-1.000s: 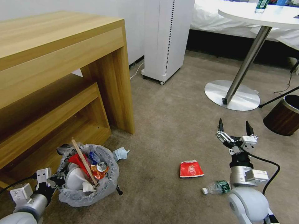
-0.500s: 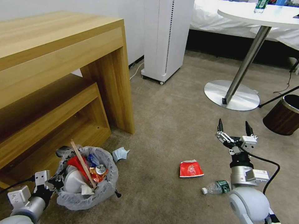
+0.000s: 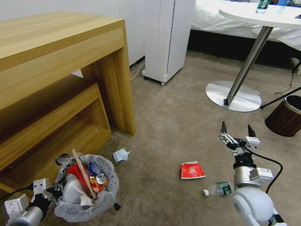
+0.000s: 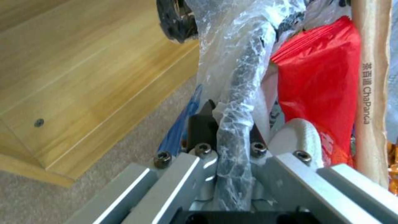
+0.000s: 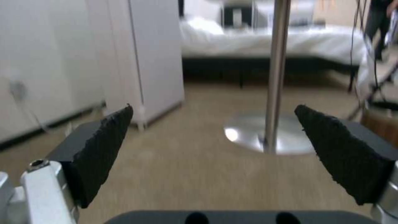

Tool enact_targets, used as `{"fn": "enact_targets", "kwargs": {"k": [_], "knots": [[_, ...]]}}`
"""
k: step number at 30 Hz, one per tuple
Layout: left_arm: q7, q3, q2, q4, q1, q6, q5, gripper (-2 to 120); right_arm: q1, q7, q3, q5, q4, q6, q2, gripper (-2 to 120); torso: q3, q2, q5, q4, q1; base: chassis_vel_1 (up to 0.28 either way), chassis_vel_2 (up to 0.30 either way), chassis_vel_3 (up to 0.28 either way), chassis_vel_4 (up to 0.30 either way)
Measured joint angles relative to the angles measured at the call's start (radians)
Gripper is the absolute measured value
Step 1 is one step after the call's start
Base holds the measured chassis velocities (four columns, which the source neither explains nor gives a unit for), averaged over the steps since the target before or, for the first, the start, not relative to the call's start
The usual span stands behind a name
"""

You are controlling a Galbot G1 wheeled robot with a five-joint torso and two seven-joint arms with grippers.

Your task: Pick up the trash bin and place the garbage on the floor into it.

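The trash bin, stuffed with a red wrapper, wooden stick and slipper, is pinched at its rim by the left hand; the right hand is spread wide.

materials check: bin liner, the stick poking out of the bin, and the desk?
Bin liner: thin translucent plastic film, crinkled and glossy, black print; the left claw is shut on its bunched rim. Stick: pale, flat, matt, looks like wood, though the printed lettering seen from the left wrist could mean a paper sleeve. Desk: light wood grain, smooth satin; likely veneer or laminate, can't tell which.
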Motion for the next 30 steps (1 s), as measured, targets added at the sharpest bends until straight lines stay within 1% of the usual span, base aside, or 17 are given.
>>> {"fn": "enact_targets", "kwargs": {"k": [2,4,5,6,7,10,15,19,20,21,24,25,27,28,30], "knots": [[0.002,0.001,-0.002,0.0,0.009,-0.009,0.006,1,0.001,0.046,-0.03,0.081,-0.012,-0.082,-0.033,100,0.0,0.0,-0.0001,0.0,0.0,0.0,0.0,0.0,0.0],[0.003,0.001,-0.003,0.001,0.009,-0.01,0.007,1,0.001,0.053,-0.035,0.093,-0.014,-0.094,-0.036,100,0.0,0.0,0.0,0.0,0.0,0.0,0.0,0.0,0.0],[0.005,0.003,-0.009,0.009,0.005,-0.017,0.007,1,0.003,0.082,-0.059,0.142,-0.029,-0.149,-0.049,100,0.0,0.0,-0.0001,0.0,0.0,0.0,0.0,0.0,0.0],[0.008,0.007,-0.015,0.016,0.001,-0.024,0.008,1,0.009,0.101,-0.073,0.173,-0.041,-0.176,-0.051,100,0.0,0.0,0.0,-0.0001,0.0,0.0,0.0,0.0,0.0],[0.008,0.007,-0.015,0.016,0.001,-0.024,0.008,1,0.009,0.101,-0.073,0.173,-0.041,-0.176,-0.051,100,0.0,0.0,0.0,-0.0001,0.0,0.0,0.0,0.0,0.0],[0.015,0.015,-0.024,0.031,-0.003,-0.04,0.016,1,0.037,0.136,-0.096,0.253,-0.078,-0.252,-0.062,100,0.0,0.0,-0.0003,0.0,0.0,0.0,0.0,0.0,0.0],[0.016,0.013,-0.022,0.035,-0.013,-0.041,0.013,1,0.063,0.124,-0.12,0.269,-0.132,-0.264,-0.084,100,0.0,0.0,-0.0001,0.0,0.0,0.0,0.0,0.0,0.0],[0.014,0.013,-0.02,0.043,-0.019,-0.04,0.012,1,0.068,0.128,-0.15,0.333,-0.162,-0.274,-0.096,100,0.0,0.0,0.0,0.0001,0.0,0.0,0.0,0.0,0.0],[0.013,0.014,-0.02,0.046,-0.022,-0.039,0.012,1,0.064,0.148,-0.158,0.369,-0.161,-0.294,-0.096,100,0.0,0.0,0.0,0.0001,0.0,0.0,0.0,0.0,0.0],[0.013,0.014,-0.02,0.046,-0.022,-0.039,0.012,1,0.064,0.148,-0.158,0.369,-0.161,-0.294,-0.096,100,0.0,0.0,0.0,0.0001,0.0,0.0,0.0,0.0,0.0],[0.012,0.024,-0.024,0.054,-0.034,-0.037,0.016,1,0.037,0.234,-0.181,0.433,-0.157,-0.34,-0.09,100,0.0,0.0,-0.0003,0.0001,0.0,0.0,0.0,0.0,0.0],[0.012,0.024,-0.024,0.054,-0.034,-0.037,0.016,1,0.037,0.234,-0.181,0.433,-0.157,-0.34,-0.09,100,0.0,0.0,-0.0003,0.0001,0.0,0.0,0.0,0.0,0.0],[0.012,0.03,-0.026,0.058,-0.043,-0.035,0.017,1,0.012,0.296,-0.181,0.454,-0.164,-0.359,-0.069,100,0.0,0.0,-0.0001,0.0,0.0,0.0,0.0,0.0,0.0],[0.012,0.03,-0.026,0.058,-0.043,-0.035,0.017,1,0.012,0.296,-0.181,0.454,-0.164,-0.359,-0.069,100,0.0,0.0,-0.0001,0.0,0.0,0.0,0.0,0.0,0.0],[0.012,0.033,-0.026,0.066,-0.048,-0.035,0.017,1,-0.005,0.355,-0.174,0.468,-0.185,-0.359,-0.038,100,0.0,0.0,-0.0001,-0.0001,0.0,0.0,0.0,0.0,0.0]]}}
